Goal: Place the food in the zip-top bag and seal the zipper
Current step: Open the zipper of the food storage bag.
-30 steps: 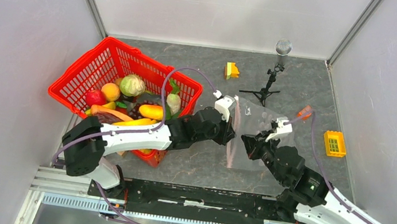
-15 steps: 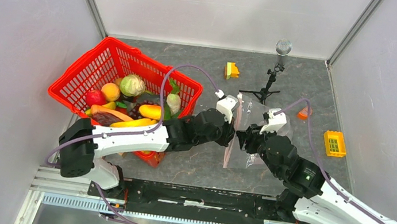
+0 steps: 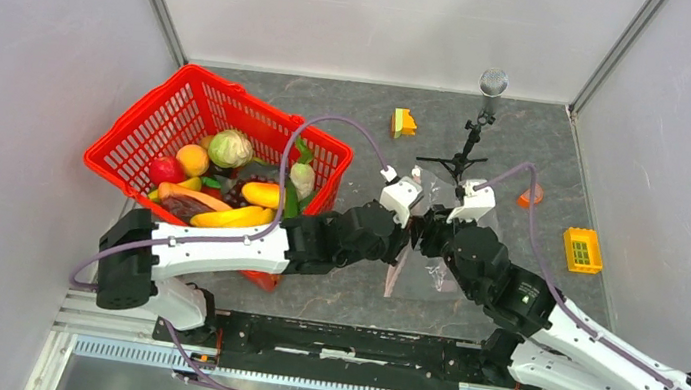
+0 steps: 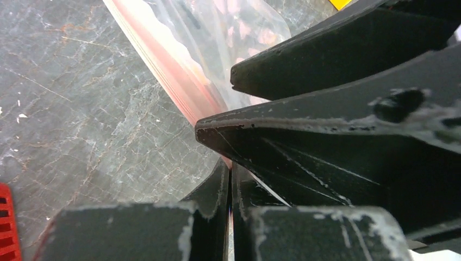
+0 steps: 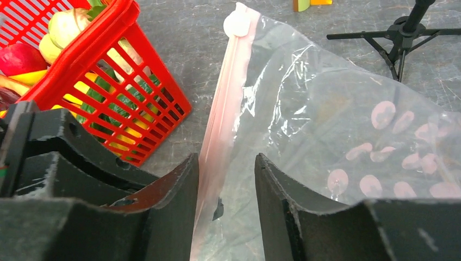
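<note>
The zip-top bag (image 3: pixel 434 270) is held up off the table between my two grippers; it shows clear and crinkly in the right wrist view (image 5: pixel 326 109), with no food seen inside. Its pale pink zipper (image 5: pixel 224 109) runs up to a white slider (image 5: pixel 237 22). My left gripper (image 3: pixel 406 235) is shut on the pink zipper edge (image 4: pixel 185 87), pinched at the jaws (image 4: pixel 229 168). My right gripper (image 3: pixel 425 234) is open, and its fingers straddle the zipper (image 5: pixel 225 163) without touching. The food (image 3: pixel 223 174) lies in the red basket.
The red mesh basket (image 3: pixel 144 123) stands at the left, close to the left arm, and also shows in the right wrist view (image 5: pixel 136 81). A microphone tripod (image 3: pixel 468 156) stands behind the bag. A yellow-orange block (image 3: pixel 402 122), an orange piece (image 3: pixel 530 194) and a yellow block (image 3: pixel 582 249) lie around.
My right gripper has moved slightly forward to the bag's pink edge, right beside the left gripper. The bag has been drawn up narrower between them.
</note>
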`<state>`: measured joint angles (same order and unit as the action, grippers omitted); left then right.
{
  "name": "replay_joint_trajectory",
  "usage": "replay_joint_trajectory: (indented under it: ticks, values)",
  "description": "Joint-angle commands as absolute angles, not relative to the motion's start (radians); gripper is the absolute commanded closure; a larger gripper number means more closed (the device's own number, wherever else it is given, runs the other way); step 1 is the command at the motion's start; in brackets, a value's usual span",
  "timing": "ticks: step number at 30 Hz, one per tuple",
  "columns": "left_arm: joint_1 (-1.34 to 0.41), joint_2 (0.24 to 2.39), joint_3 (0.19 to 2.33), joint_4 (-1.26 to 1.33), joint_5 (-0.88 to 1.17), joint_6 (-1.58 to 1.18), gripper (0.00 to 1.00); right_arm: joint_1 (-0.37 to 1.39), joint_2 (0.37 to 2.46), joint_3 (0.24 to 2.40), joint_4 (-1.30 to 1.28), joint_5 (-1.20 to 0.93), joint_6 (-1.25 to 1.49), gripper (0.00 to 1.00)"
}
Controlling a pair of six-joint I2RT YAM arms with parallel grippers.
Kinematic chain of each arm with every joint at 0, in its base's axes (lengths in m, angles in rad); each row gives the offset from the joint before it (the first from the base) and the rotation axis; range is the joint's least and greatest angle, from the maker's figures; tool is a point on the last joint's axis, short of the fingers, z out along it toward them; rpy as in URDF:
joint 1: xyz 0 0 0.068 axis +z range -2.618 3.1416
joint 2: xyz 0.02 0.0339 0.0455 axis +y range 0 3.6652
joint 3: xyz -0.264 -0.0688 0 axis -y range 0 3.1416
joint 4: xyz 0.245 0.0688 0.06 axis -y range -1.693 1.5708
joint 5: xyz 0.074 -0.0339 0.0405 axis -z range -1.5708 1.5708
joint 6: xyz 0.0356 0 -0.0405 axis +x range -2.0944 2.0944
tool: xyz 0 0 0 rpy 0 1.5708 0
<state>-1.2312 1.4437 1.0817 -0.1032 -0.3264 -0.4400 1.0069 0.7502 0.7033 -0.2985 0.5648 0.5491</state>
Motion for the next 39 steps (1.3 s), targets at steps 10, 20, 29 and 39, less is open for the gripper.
replay_joint_trajectory:
  ticks: [10, 20, 29, 39]
  values:
    - [-1.239, 1.372, 1.087, -0.108, -0.475, -0.408, 0.98, 1.008, 0.752, 0.754, -0.340, 0.585, 0.554, 0.68]
    - [-1.239, 1.365, 1.106, -0.101, -0.418, -0.397, 0.98, 1.009, 0.781, 0.769, -0.426, 0.662, 0.534, 0.71]
    - [-1.229, 1.370, 1.111, -0.160, -0.505, -0.420, 0.98, 1.011, 0.754, 0.813, -0.415, 0.623, 0.478, 1.00]
    - [-1.104, 1.306, 1.037, -0.296, -0.572, -0.489, 0.98, 1.011, 0.649, 0.932, -0.752, 0.755, 0.483, 1.00]
